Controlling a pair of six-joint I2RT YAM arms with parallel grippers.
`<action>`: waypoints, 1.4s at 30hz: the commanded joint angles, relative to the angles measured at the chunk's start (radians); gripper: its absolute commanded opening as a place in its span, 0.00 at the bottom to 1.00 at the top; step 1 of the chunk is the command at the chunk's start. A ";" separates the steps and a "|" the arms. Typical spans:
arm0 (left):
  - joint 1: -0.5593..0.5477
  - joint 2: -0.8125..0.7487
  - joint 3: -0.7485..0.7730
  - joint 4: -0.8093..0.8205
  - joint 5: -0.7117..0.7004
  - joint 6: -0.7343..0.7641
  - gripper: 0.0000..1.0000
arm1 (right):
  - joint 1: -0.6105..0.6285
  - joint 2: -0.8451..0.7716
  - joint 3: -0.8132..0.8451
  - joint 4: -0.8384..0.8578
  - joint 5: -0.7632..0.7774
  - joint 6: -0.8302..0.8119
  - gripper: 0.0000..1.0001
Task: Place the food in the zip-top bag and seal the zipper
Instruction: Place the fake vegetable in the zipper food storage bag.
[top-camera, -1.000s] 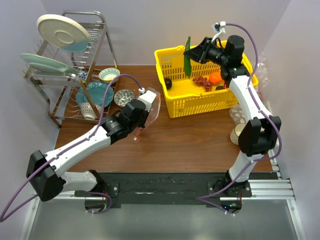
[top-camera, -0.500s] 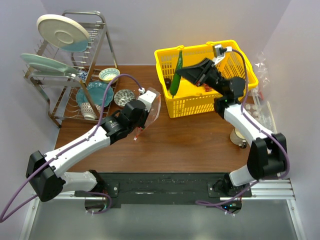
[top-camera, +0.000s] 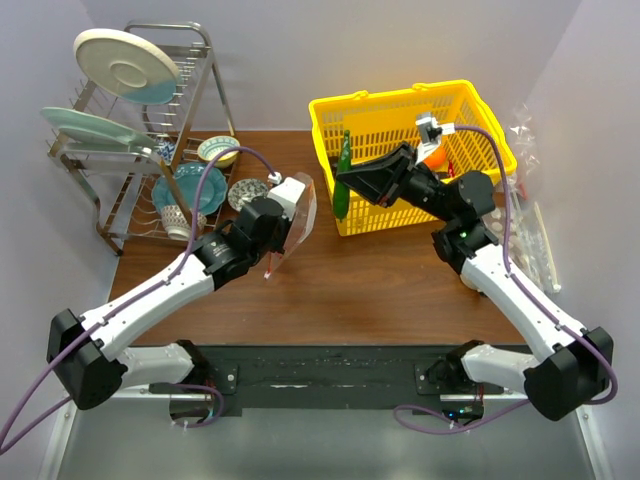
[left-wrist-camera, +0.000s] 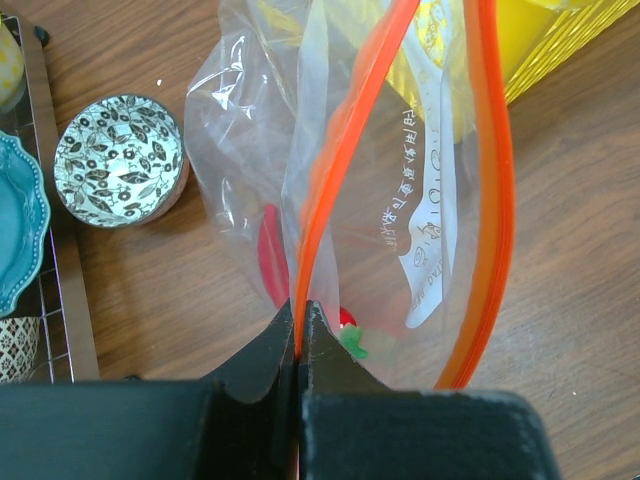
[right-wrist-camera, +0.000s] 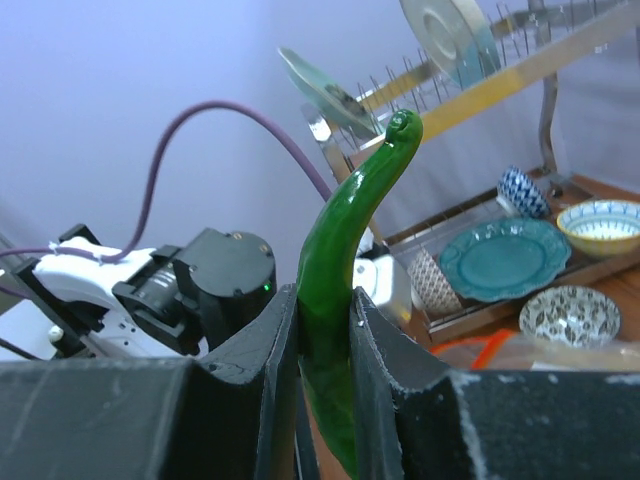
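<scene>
My left gripper is shut on the red-orange zipper of the clear zip-top bag. The bag hangs over the table with its mouth gaping. Its white label shows, and a small red and green piece lies inside. My right gripper is shut on the long green vegetable. It holds the vegetable upright in front of the basket's left corner, just right of the bag. An orange peeks out in the basket.
The yellow basket stands at the back right. A dish rack with plates and bowls fills the back left. A patterned bowl sits just left of the bag. Crinkled clear packaging lies along the right edge.
My right arm has swung left and up out of the basket, carrying the green vegetable toward the bag. My left gripper has stayed nearly still with the bag.
</scene>
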 joint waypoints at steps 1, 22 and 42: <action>0.009 -0.025 -0.012 0.024 0.013 0.019 0.00 | 0.014 -0.030 -0.015 -0.092 0.043 -0.058 0.00; 0.008 0.056 0.158 -0.131 0.080 -0.074 0.00 | 0.257 -0.042 -0.230 0.354 0.325 -0.081 0.00; 0.008 0.061 0.236 -0.159 0.332 -0.209 0.00 | 0.269 0.165 -0.420 0.938 0.520 -0.104 0.00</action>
